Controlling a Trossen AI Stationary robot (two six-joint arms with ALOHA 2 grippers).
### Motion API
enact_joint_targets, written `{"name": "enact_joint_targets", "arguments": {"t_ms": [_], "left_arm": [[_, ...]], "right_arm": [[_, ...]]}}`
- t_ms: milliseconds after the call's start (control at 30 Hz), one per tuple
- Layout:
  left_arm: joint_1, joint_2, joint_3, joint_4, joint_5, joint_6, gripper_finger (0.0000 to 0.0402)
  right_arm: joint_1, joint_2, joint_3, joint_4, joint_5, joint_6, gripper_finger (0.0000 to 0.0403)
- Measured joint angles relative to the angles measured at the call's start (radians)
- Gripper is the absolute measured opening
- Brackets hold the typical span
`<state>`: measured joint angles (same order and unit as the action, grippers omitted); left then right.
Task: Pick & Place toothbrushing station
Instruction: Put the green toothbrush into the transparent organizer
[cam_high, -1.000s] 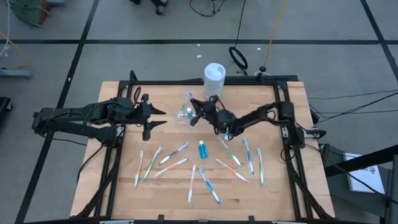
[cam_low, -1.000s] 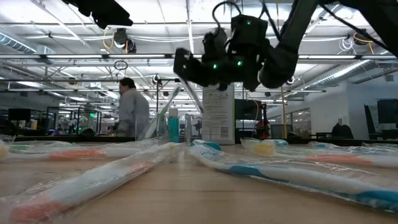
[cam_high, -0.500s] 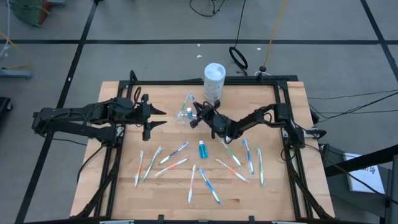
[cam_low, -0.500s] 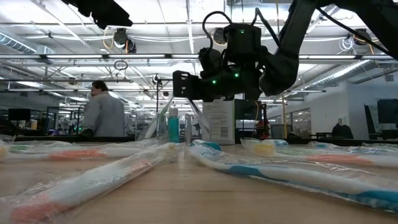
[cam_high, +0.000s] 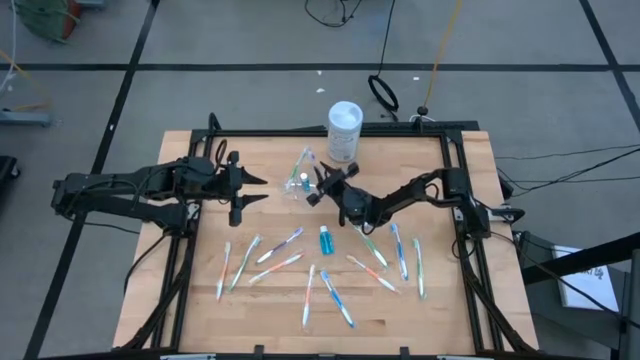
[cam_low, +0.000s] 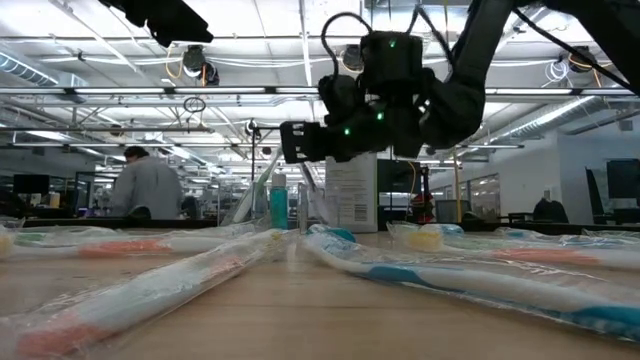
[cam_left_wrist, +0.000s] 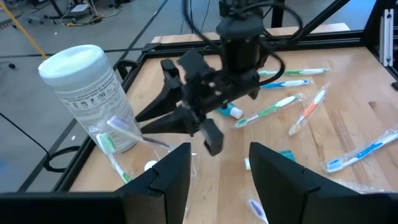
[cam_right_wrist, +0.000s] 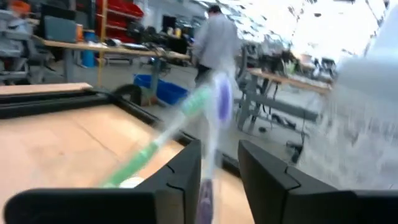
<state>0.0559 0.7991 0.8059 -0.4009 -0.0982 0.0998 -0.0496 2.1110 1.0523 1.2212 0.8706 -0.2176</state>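
Matt wooden table (cam_high: 250, 310), toothbrushes (cam_high: 279, 245) in glossy (clear) plastic wrappers.

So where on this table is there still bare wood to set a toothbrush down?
Bare wood lies in the far right corner behind the right arm, and in the far left corner beside the white container. The near half is crowded with toothbrushes around a small blue bottle; the clear cup stands toward the far edge.

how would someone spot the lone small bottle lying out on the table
Start at the tall white container at the table's far edge and come straight toward the near edge, past the right gripper. The small bottle lies among the scattered toothbrushes: short, stubby and solid blue, where they are long and slim.
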Motion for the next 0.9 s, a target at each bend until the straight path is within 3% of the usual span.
{"name": "enact_joint_targets", "arguments": {"t_ms": [233,300,400,467,533,667,767,900], "left_arm": [[0.0,0.0,0.0,0.0,0.0,-0.002,0.017],[0.0,0.0,0.0,0.0,0.0,-0.003,0.017],[0.0,0.0,0.0,-0.001,0.001,-0.018,0.017],[0.0,0.0,0.0,-0.002,0.001,-0.034,0.017],[0.0,0.0,0.0,-0.006,0.001,-0.046,0.017],[0.0,0.0,0.0,-0.034,0.001,-0.078,0.017],[0.0,0.0,0.0,-0.08,0.002,-0.152,0.017],[0.0,0.0,0.0,-0.196,0.003,-0.297,0.017]], "right_arm": [[0.081,-0.119,0.0,-0.028,0.044,-0.267,0.0128],[0.104,-0.173,0.002,-0.113,0.044,-0.326,0.0129],[0.138,-0.263,0.002,-0.377,0.042,-0.363,0.0128],[0.16,-0.334,0.002,-0.604,0.041,-0.292,0.0124],[0.174,-0.404,0.002,-0.846,0.017,-0.122,0.0119],[0.181,-0.506,0.001,-1.25,-0.149,0.227,0.0107],[0.181,-0.556,0.0,-1.41,-0.255,0.374,0.01],[0.181,-0.591,0.0,-1.477,-0.298,0.413,0.0094]]}}
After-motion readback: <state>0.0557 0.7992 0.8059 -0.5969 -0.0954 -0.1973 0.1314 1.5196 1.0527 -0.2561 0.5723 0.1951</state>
